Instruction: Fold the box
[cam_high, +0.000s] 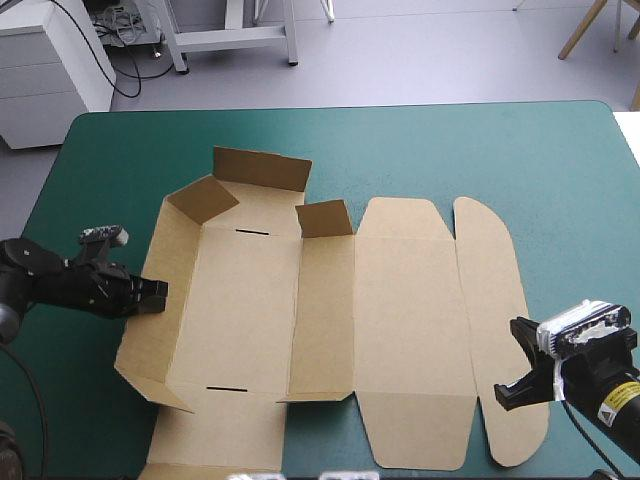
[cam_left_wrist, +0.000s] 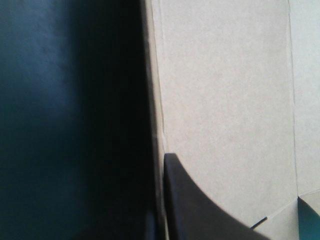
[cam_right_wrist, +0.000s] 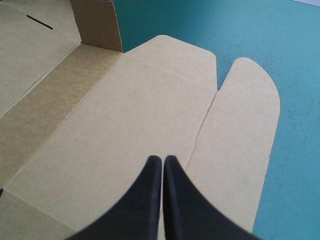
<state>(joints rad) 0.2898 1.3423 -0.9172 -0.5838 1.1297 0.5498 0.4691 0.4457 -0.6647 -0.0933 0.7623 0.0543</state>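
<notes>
The brown box (cam_high: 330, 320) lies in the middle of the teal-green cover, partly raised. Its left wall (cam_high: 150, 320) and far wall (cam_high: 262, 168) stand up, with corner tabs turned in. The lid panel (cam_right_wrist: 135, 130) and its rounded flap (cam_right_wrist: 240, 135) lie flat to the right. My left gripper (cam_high: 152, 295) is at the left wall's top edge (cam_left_wrist: 156, 100), shut on it, with one black finger (cam_left_wrist: 200, 210) on the inner face. My right gripper (cam_right_wrist: 162, 161) is shut and holds nothing, hovering over the lid's near right part (cam_high: 515, 385).
The box's near flap (cam_high: 215, 435) lies flat and reaches the table's front edge. Teal-green cover (cam_high: 520, 160) stretches beyond the box to the far and right edges.
</notes>
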